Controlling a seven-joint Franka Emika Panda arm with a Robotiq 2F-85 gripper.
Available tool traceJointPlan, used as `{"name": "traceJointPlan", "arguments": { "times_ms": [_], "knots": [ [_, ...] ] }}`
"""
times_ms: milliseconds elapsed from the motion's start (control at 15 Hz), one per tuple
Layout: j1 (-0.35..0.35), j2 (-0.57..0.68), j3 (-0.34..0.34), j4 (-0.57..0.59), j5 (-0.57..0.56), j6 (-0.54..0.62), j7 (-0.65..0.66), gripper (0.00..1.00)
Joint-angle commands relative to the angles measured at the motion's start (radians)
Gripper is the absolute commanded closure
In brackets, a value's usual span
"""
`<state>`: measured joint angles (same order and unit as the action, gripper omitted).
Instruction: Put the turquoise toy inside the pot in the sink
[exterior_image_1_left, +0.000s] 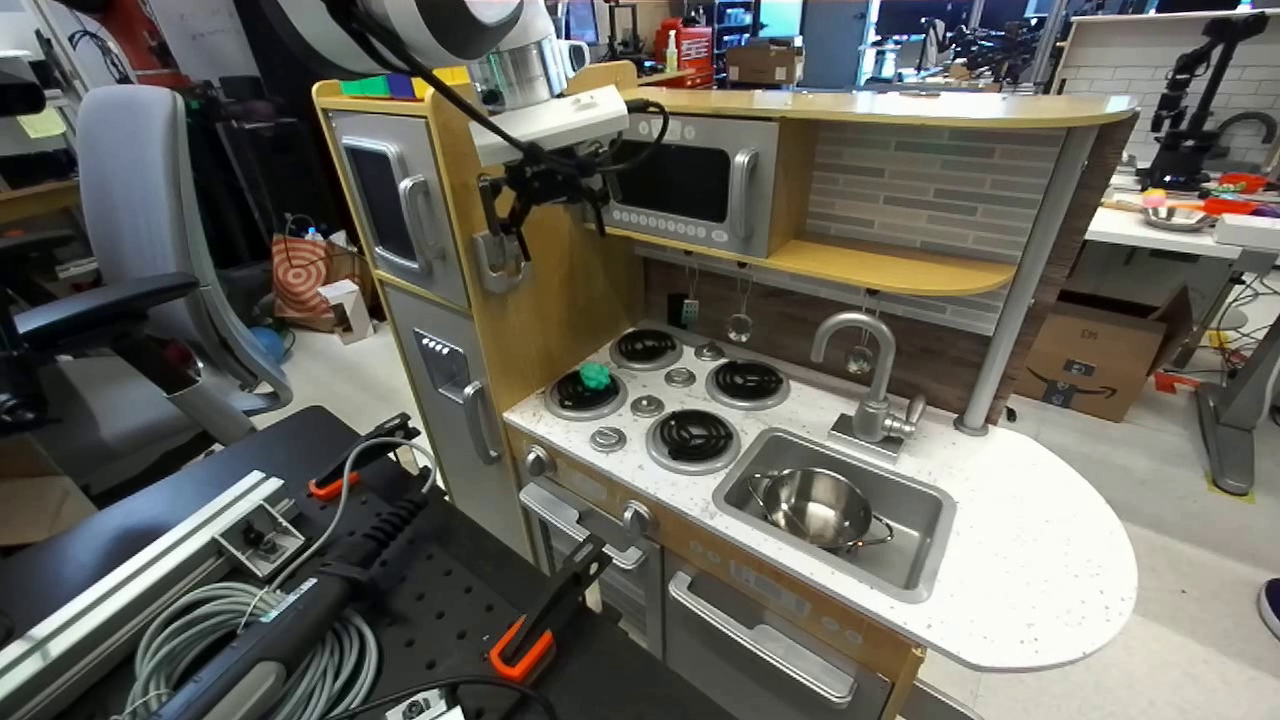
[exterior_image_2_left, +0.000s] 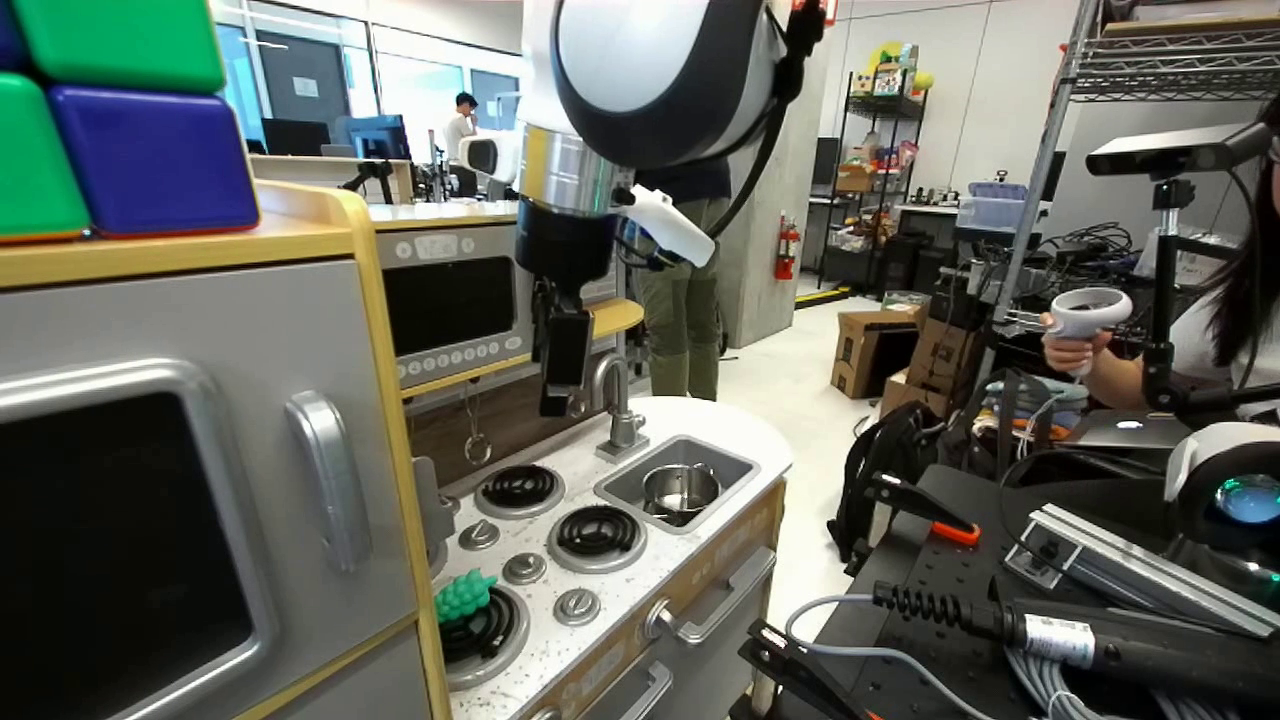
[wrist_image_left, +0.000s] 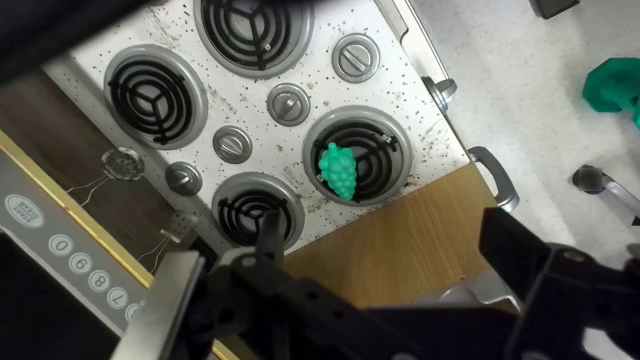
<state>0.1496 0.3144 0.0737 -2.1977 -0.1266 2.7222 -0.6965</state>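
- Toy grape bunch (wrist_image_left: 339, 171), turquoise and knobbly, rests on a round black-coiled burner (wrist_image_left: 375, 160).
- Black 2-fingered gripper (wrist_image_left: 387, 225) hangs higher, spread wide, holding nothing.
- Round metal pot (exterior_image_1_left: 818, 506) sits inside the grey rectangular sink (exterior_image_1_left: 910, 535).
- Nothing seems done; grasp, carry, release remain.

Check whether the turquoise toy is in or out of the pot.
Out: the turquoise toy lies on a stove burner, while the pot sits in the sink.

Four burners (exterior_image_1_left: 693, 436), four stovetop knobs (wrist_image_left: 288, 104), one turquoise toy (wrist_image_left: 339, 171), one pot (exterior_image_1_left: 812, 503), one sink (exterior_image_1_left: 918, 545), one faucet (exterior_image_1_left: 880, 385).
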Motion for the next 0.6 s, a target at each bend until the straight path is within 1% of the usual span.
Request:
{"name": "traceJointPlan", "arguments": {
  "times_ms": [0,67,133,267,333,400,467,533],
  "knots": [
    [-0.039,0.001,0.036,0.002,-0.026,-0.003,0.02,0.0],
    [-0.054,0.001,0.052,-0.005,-0.021,-0.008,-0.032,0.0],
    [-0.075,0.018,0.073,0.003,-0.033,-0.024,-0.128,0.0],
    [-0.096,0.049,0.104,0.026,-0.011,-0.075,-0.219,0.0],
    [-0.103,0.063,0.113,0.034,-0.014,-0.093,-0.263,0.0],
    [-0.094,0.08,0.108,0.047,-0.041,-0.104,-0.286,0.0],
    [-0.077,0.099,0.094,0.051,-0.083,-0.081,-0.299,0.0],
    [-0.056,0.121,0.07,0.045,-0.117,0.012,-0.258,0.0]
  ]
}}
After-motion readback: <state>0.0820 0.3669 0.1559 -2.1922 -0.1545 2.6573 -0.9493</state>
